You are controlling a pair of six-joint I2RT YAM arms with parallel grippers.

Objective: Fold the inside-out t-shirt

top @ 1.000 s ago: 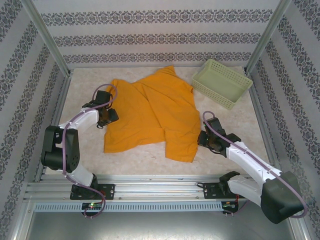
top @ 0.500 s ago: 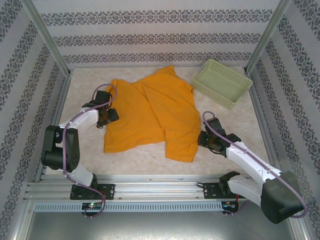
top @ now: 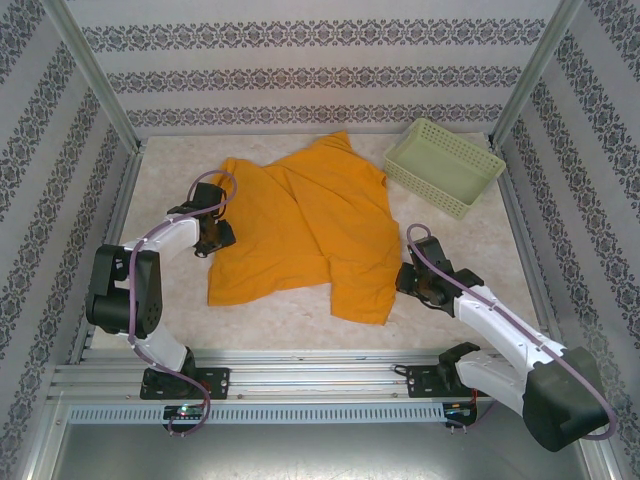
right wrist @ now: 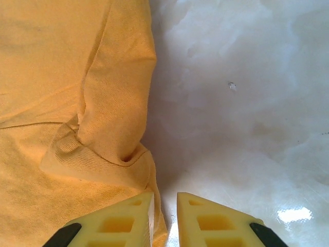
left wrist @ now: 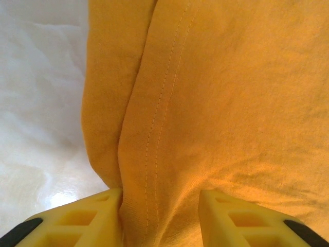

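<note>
Orange t-shirt (top: 320, 235), spread out, rumpled

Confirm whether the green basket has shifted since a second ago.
No. The basket sits in the same spot in the top view, its far corner as close to the right frame post as before, and apart from the t-shirt.

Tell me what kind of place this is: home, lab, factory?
Most likely a lab robot test cell, not a home. The left arm and right arm are bolted to a rail at a table boxed in by aluminium frame posts and patterned backdrop panels. A t-shirt and basket lie on it.
</note>
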